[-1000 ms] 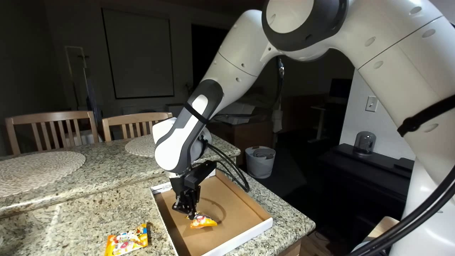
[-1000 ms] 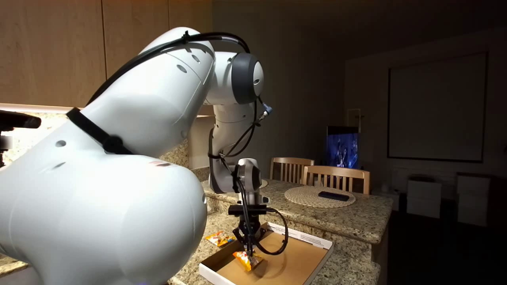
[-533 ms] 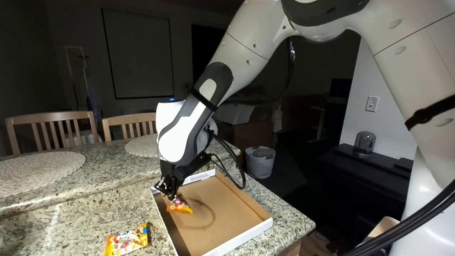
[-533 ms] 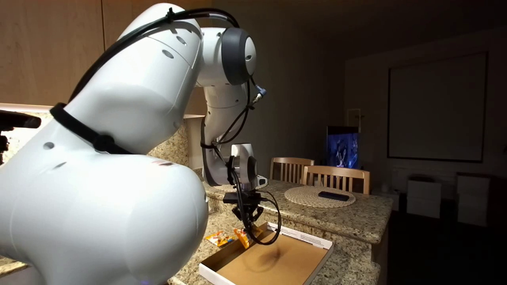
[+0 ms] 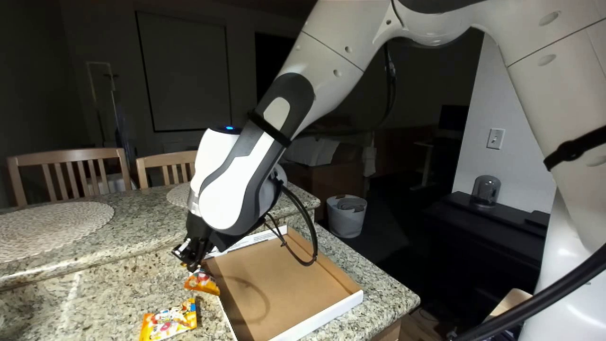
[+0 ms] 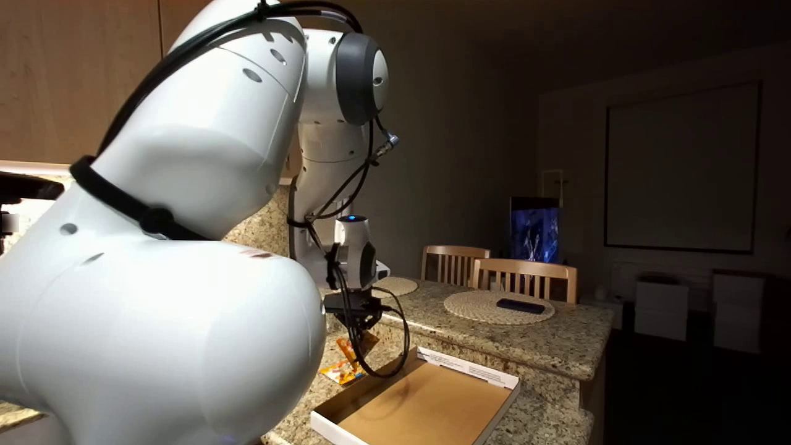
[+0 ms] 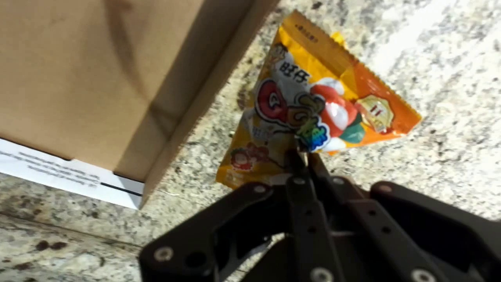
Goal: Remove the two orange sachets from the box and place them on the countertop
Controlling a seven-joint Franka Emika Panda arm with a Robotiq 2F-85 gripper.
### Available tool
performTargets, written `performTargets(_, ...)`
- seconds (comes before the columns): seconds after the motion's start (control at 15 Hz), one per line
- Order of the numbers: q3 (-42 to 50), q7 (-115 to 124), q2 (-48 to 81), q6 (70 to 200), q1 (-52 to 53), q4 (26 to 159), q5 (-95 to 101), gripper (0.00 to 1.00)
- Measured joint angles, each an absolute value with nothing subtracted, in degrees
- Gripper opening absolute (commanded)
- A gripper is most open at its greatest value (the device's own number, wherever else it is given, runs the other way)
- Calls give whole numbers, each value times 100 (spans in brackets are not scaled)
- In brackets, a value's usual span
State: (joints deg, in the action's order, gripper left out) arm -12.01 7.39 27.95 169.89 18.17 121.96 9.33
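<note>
My gripper (image 7: 304, 156) is shut on one orange sachet (image 7: 289, 102), pinching it near its lower edge in the wrist view. This sachet hangs tilted above the countertop (image 7: 450, 176), just outside the box's side wall. Flat on the countertop in an exterior view lies the other orange sachet (image 5: 169, 323), close to the box. The cardboard box (image 5: 289, 284), brown inside with a white rim, holds no sachet on the floor that shows. In an exterior view, cables partly cover the held sachet (image 6: 348, 350), and the lying sachet (image 6: 341, 372) appears just below it.
A raised granite ledge (image 5: 156, 241) runs behind the box, with round woven placemats (image 5: 52, 227) on it. A dark phone (image 6: 520, 306) rests on a placemat. Wooden chairs (image 6: 525, 272) stand beyond. A cable loop (image 6: 405, 340) hangs from the wrist near the box's wall.
My gripper has risen from low inside the box and carried the held sachet across the side wall, out over the countertop. The lying sachet and the box have stayed put.
</note>
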Motion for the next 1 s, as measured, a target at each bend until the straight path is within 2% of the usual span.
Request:
performTargets(0.2, -1632, 461, 2809, 17138, 1710, 12240, 766, 4)
performTargets(0.27, -1707, 413, 2811, 17168, 1708, 12240, 758, 29)
performTargets(0.4, -1770, 380, 2813, 17299, 1733, 12240, 758, 34)
performTargets(1.0, -1268, 401, 2819, 18556, 1984, 12339, 758, 93)
